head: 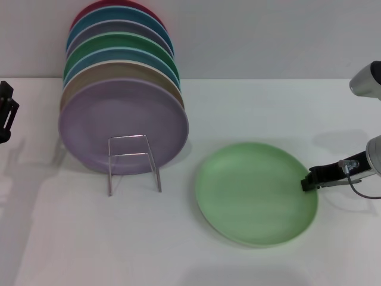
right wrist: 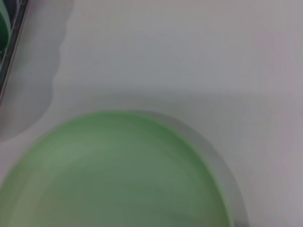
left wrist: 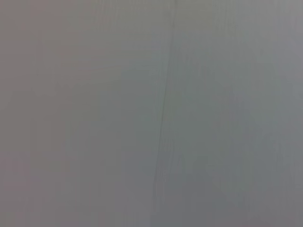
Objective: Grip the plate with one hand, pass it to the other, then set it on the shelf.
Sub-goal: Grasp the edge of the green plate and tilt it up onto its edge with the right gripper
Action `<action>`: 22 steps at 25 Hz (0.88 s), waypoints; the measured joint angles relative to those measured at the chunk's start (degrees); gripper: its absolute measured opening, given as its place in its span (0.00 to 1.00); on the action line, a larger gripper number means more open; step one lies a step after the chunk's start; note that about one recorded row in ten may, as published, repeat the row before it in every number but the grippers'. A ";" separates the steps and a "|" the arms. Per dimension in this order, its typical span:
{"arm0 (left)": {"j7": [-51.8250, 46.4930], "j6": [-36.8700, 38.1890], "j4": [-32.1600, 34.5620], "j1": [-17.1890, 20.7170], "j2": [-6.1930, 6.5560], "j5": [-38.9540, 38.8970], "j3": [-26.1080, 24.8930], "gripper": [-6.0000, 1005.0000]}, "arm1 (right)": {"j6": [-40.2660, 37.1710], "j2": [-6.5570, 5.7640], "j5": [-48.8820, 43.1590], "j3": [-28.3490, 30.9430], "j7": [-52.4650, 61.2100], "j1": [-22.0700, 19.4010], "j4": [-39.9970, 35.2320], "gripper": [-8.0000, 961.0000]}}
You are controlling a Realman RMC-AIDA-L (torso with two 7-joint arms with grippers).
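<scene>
- Our right gripper [head: 307,180] sits at the right-hand rim of the plate [head: 256,193], reaching in low from the right. Its dark tip meets the rim, and the jaws are narrow, closing on the edge.
- The plate lies on the table [head: 268,113] just inboard of that gripper; in the right wrist view its pale green face [right wrist: 118,175] fills the lower part, with bare table beyond it.
- The shelf [head: 133,161] stands well away from the gripper, across the plate on its far side, with a stack of plates [head: 122,107] leaning in it.
- The risk, as we judge it: the hold would be on a thin rim at one side only, so the plate could tip, slide along the table, or slip free when lifted, most of its weight hanging away from the grip.
- A later risk: the stack crowds the rack, leaving little room.
- Our left gripper [head: 6,110] hangs far off, past the shelf, parked; its state we cannot tell.
</scene>
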 joint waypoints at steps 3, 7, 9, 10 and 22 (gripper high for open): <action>0.00 0.00 0.04 0.05 0.03 0.00 -0.07 0.76 | -0.72 0.07 0.00 0.03 -0.48 -0.30 0.24 0.12; 0.00 -0.03 0.09 0.12 0.05 0.00 -0.10 0.76 | -1.61 0.35 0.20 0.16 -1.32 -1.01 1.68 0.07; 0.06 -0.20 0.09 0.15 0.06 0.00 -0.12 0.76 | -2.13 0.58 0.27 0.21 -1.47 -1.64 3.12 0.05; 0.09 -0.26 0.09 0.15 0.06 0.00 -0.14 0.76 | -2.43 0.69 0.31 0.22 -1.47 -1.99 4.09 0.05; 0.64 -0.59 0.57 0.24 0.06 0.00 -0.19 0.75 | -5.52 1.57 1.05 -0.21 -2.07 -7.29 18.15 0.03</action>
